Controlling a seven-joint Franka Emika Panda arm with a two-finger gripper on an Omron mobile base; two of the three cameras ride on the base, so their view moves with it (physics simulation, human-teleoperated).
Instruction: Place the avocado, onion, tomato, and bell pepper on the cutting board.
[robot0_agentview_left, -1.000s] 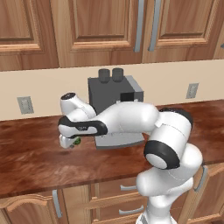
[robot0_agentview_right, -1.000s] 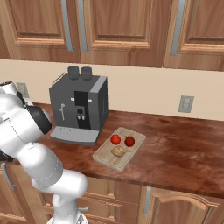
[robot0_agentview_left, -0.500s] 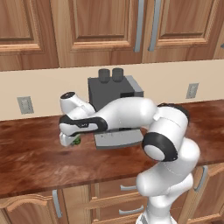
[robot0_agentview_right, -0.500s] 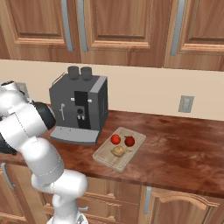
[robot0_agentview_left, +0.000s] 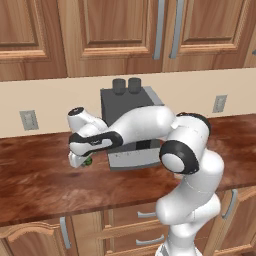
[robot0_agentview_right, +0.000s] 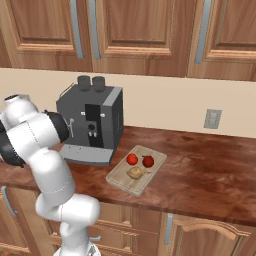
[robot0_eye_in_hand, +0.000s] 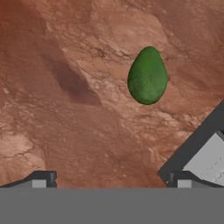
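A dark green avocado (robot0_eye_in_hand: 148, 75) lies on the reddish-brown counter, ahead of my open gripper (robot0_eye_in_hand: 110, 181) and a little right of its centre line. Nothing is between the fingers. From the left base camera the gripper (robot0_agentview_left: 79, 160) hangs low over the counter with the avocado (robot0_agentview_left: 89, 161) just beside it. The light wooden cutting board (robot0_agentview_right: 120, 176) lies right of the coffee machine. On it are the tan onion (robot0_agentview_right: 135, 173) and two small red fruits, one on the left (robot0_agentview_right: 132, 159) and one on the right (robot0_agentview_right: 148, 161). They are too small to tell tomato from bell pepper.
A grey coffee machine (robot0_agentview_left: 131, 125) stands against the wall between the avocado and the board; its base (robot0_eye_in_hand: 205, 159) shows at the right of the hand view. Wall outlets (robot0_agentview_left: 29, 120) sit above the counter. The counter's front edge (robot0_agentview_left: 60, 210) runs below.
The arm's elbow has swung left and closer to the coffee machine. The hand has stayed low by the avocado, and the jaws have stayed open.
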